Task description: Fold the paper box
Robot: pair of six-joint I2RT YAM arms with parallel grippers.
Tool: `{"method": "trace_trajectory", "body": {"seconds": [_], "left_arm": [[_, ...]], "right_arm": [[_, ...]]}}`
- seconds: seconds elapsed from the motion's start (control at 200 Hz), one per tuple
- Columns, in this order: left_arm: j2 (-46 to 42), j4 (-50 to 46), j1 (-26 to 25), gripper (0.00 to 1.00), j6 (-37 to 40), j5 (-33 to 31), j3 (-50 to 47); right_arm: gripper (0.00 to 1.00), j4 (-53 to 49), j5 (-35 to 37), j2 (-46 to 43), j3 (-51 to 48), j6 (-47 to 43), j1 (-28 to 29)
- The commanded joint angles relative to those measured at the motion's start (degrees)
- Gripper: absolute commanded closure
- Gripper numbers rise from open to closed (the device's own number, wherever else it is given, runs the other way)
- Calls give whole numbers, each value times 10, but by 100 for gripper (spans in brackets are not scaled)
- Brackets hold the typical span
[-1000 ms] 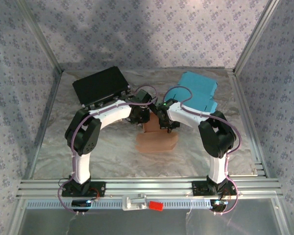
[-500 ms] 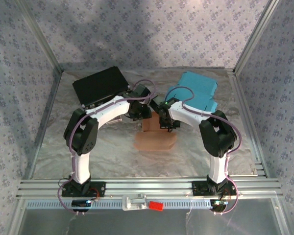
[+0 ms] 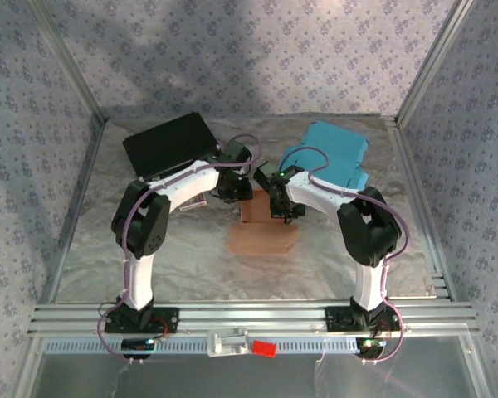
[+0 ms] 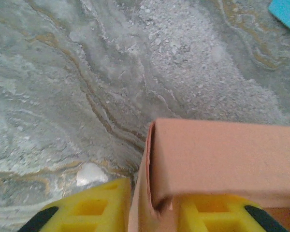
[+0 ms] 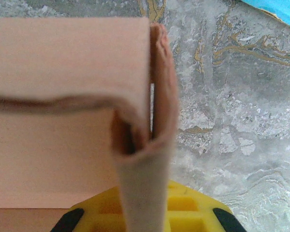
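Observation:
The salmon paper box (image 3: 264, 236) lies mid-table, its far part raised into a wall between the two grippers. My left gripper (image 3: 235, 187) is at the box's far left corner. In the left wrist view its yellow fingers (image 4: 89, 212) stand on either side of the box's upright side wall (image 4: 140, 203), close against it, with a folded top panel (image 4: 222, 159) over the right finger. My right gripper (image 3: 282, 207) is at the far right corner. It is shut on a curled flap (image 5: 142, 193) of the box (image 5: 63, 58).
A black case (image 3: 168, 143) lies at the back left and a blue box (image 3: 328, 153) at the back right, both close behind the arms. Metal frame rails bound the table, and a red piece (image 3: 264, 347) sits on the front rail.
My left gripper let go of the wall, shifted slightly back and closed in on it again. The right gripper has kept its hold and barely moved.

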Motion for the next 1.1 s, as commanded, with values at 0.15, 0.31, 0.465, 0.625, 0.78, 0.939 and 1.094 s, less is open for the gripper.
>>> {"method": "trace_trajectory", "body": {"seconds": [0.15, 0.31, 0.465, 0.625, 0.78, 0.939, 1.094], "left_arm": [[26, 11, 1, 81, 16, -3, 9], [25, -1, -2, 85, 19, -30, 10], [18, -19, -6, 77, 14, -69, 14], [18, -42, -7, 98, 7, -99, 15], [22, -52, -20, 100, -10, -125, 20], [21, -47, -30, 100, -21, -137, 19], [12, -51, -30, 73, -12, -123, 36]], "right_arm": [[100, -12, 1, -6, 4, 6, 0], [100, -12, 1, -3, 7, 4, 1], [100, -12, 1, 1, 8, 4, 0], [100, -11, -2, 3, 8, 3, 0], [100, -10, -8, 7, 10, 5, 0], [100, -9, -20, 10, 9, 7, 1], [100, -9, -22, 8, 7, 7, 0]]}}
